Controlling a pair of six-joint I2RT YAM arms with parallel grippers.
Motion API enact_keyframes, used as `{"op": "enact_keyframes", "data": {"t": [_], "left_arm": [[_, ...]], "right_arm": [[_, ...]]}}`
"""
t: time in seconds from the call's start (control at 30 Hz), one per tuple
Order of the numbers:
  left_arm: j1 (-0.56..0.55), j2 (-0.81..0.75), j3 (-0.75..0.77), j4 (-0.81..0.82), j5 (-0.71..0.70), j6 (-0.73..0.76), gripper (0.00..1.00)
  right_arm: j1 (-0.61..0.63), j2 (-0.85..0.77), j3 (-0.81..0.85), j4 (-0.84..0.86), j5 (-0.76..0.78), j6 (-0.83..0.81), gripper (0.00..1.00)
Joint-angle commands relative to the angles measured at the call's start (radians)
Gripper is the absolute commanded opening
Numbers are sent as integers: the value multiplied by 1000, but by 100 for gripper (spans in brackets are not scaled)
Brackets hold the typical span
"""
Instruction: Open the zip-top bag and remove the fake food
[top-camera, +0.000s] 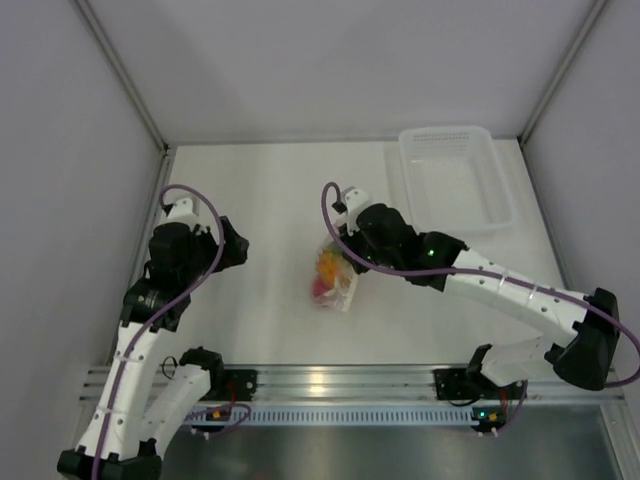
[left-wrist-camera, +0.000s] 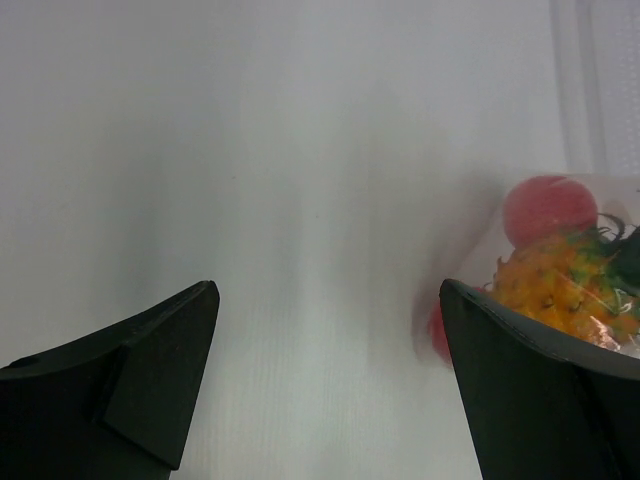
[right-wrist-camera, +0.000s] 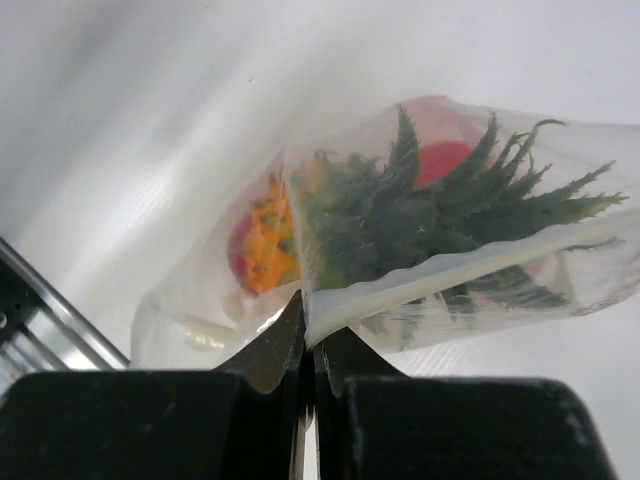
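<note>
The zip-top bag (top-camera: 334, 278) is a small clear crinkly bag near the table's middle, holding the orange-yellow toy pineapple (top-camera: 328, 264) and red fruit (top-camera: 320, 291). My right gripper (top-camera: 349, 254) is shut on the bag's top edge; in the right wrist view its jaws (right-wrist-camera: 310, 335) pinch the white zip strip (right-wrist-camera: 450, 278), with the green crown (right-wrist-camera: 400, 210) and a red fruit (right-wrist-camera: 447, 158) behind the plastic. My left gripper (top-camera: 238, 250) is open and empty, left of the bag. In the left wrist view the bag's pineapple (left-wrist-camera: 555, 285) and red fruit (left-wrist-camera: 548, 207) lie beyond its right finger (left-wrist-camera: 530, 390).
A rigid translucent rectangular bin (top-camera: 455, 180) stands at the back right. White walls enclose the table on the left, back and right. A metal rail (top-camera: 330, 385) runs along the near edge by the arm bases.
</note>
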Motion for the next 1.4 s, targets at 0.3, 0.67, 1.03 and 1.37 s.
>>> {"op": "enact_keyframes", "data": {"t": [0.3,0.67,1.03,1.37], "left_arm": [[2,-9,-78,649,663,-206,98],[-101,40,-191,1112,895,-140,98],[-410,135,-153,1128,1053,8,97],[-455,224,-99,1128,970,61,95]], "right_arm": [[0,-73,333,-578,-149,-288,0],[124,-96,378,-766,-333,-394,0],[137,-107,445,-800,-486,-443,0],[140,-115,464,-817,-583,-457,0]]}}
